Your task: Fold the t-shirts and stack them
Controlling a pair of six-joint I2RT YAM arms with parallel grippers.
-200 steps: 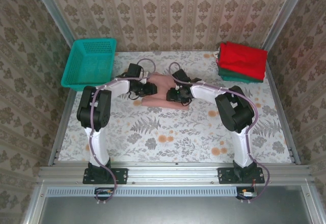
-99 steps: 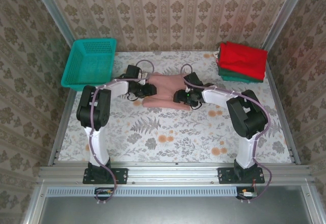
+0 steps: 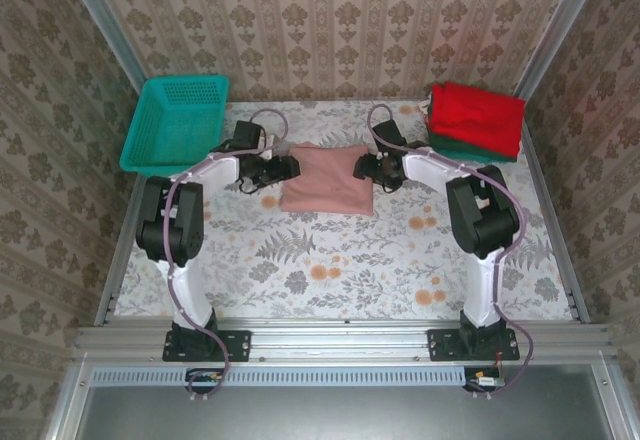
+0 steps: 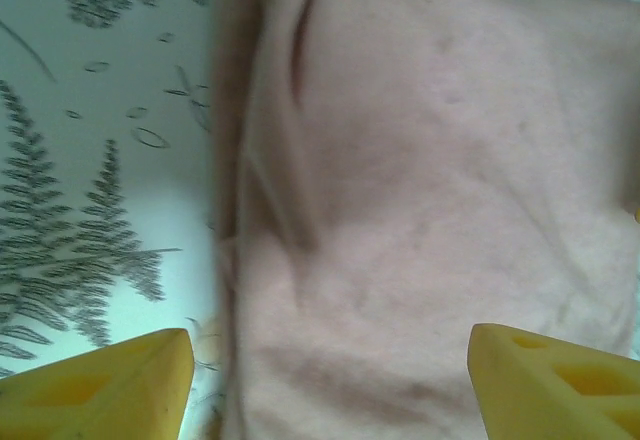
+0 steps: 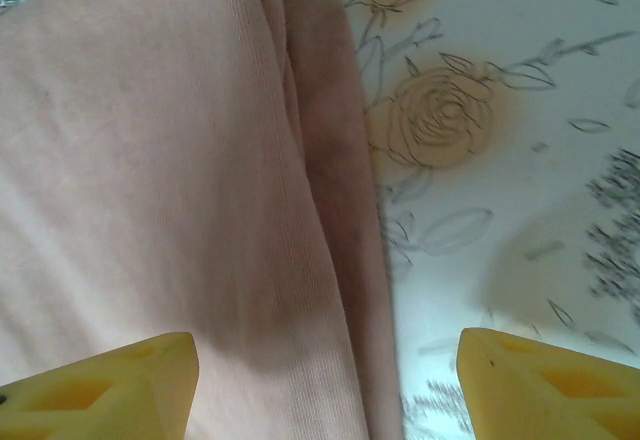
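Note:
The dusty-pink t-shirt [image 3: 325, 179] lies folded into a rectangle in the middle of the table, its print hidden. My left gripper [image 3: 284, 168] sits at its left edge, open, with yellow fingertips [image 4: 100, 385] straddling the pink t-shirt's folded edge [image 4: 400, 210]. My right gripper [image 3: 362, 168] sits at the right edge, open as well, one fingertip [image 5: 540, 380] over the tablecloth and the other over the pink cloth [image 5: 150, 160]. A folded red t-shirt [image 3: 476, 116] rests on a dark green one [image 3: 470, 150] at the back right.
A teal mesh basket [image 3: 178, 123] stands at the back left. The floral tablecloth [image 3: 340, 260] covers the table, bare in the front half. Walls close in the back and both sides.
Both grippers moved outward from over the pink shirt to its left and right edges and let go. The shirt now lies flat as a wider, neat rectangle.

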